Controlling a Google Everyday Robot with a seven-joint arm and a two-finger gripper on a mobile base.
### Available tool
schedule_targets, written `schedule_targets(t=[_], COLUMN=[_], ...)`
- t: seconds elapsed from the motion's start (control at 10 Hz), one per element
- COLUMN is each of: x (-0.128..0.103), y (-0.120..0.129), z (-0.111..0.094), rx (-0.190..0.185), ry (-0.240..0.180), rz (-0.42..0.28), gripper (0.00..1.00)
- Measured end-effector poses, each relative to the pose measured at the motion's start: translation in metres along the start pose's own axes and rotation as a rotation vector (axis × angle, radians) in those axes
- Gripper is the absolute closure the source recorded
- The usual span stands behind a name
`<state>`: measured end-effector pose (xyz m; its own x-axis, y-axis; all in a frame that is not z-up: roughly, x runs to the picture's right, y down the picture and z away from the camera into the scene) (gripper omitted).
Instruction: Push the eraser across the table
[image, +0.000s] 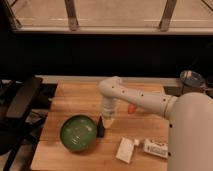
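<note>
The light wooden tabletop (75, 95) runs under a dark window wall, its plank strips showing along the bare left part. The white arm (145, 100) reaches in from the lower right, bends at a rounded elbow near the middle of the tabletop, and drops straight down so that the pincer (107, 120) points at the wood, low over the surface and just right of the eraser (101, 128). The eraser, a small dark block, lies between the pincer and the green bowl (78, 133); it sits right against the bowl's right rim, and from this angle it looks to be touching or nearly touching the pincer's tip as well, though I cannot tell which. Whether the pincer is spread or closed cannot be told from here. Nothing shows as held in it. The green bowl rests on the front left part of the tabletop, upright. Toward the front right, well apart from the eraser, a white box (125, 149) lies flat, and just beside it to the right lies a white labelled tube (153, 147). A small orange thing (131, 108) shows just under the forearm. A black chair (20, 100) stands off the left edge.
</note>
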<state>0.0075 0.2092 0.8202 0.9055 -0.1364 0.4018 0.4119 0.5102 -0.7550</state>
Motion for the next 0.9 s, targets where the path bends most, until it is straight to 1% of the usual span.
schedule_targets(t=[0.2,0.3,0.4,0.5,0.6,0.7,0.8,0.9], x=[0.008,0.012,0.014,0.019,0.022,0.027,0.028,0.026], y=[-0.005,-0.003,0.0,0.008,0.016,0.025,0.031,0.032], z=[-0.01,-0.01,-0.009,-0.012,-0.018,-0.026,-0.033,-0.033], rx=[0.004,0.006,0.019,0.038,0.049,0.043,0.029,0.012], ry=[0.012,0.013,0.026,0.041,0.046,0.047,0.048,0.048], rz=[-0.016,-0.011,0.001,0.025,0.041,0.054,0.055,0.051], gripper=[0.86,0.91,0.97,1.0,1.0,1.0,1.0,1.0])
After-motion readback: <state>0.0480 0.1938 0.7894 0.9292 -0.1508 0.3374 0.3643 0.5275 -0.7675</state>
